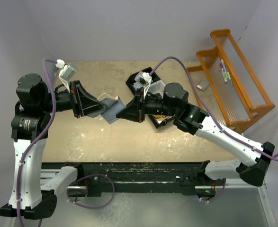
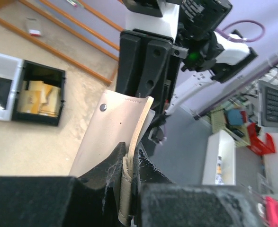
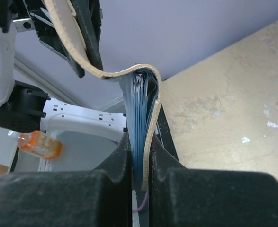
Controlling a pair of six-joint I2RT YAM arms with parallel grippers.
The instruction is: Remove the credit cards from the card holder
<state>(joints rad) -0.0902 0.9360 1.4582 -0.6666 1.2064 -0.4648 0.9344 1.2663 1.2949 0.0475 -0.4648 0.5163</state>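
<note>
Tension is your worry here. Your left gripper (image 1: 97,108) is clamped shut on the tan flap of the card holder (image 1: 111,109), and your right gripper (image 1: 126,112) is pinched closed on its blue-grey half, so the holder hangs bent between them above the table (image 1: 82,137). Pull the arms apart and a flap may slip from one pinch. You cannot make out cards among the blue layers; with neither gripper free, any loose one would likely drop.
</note>
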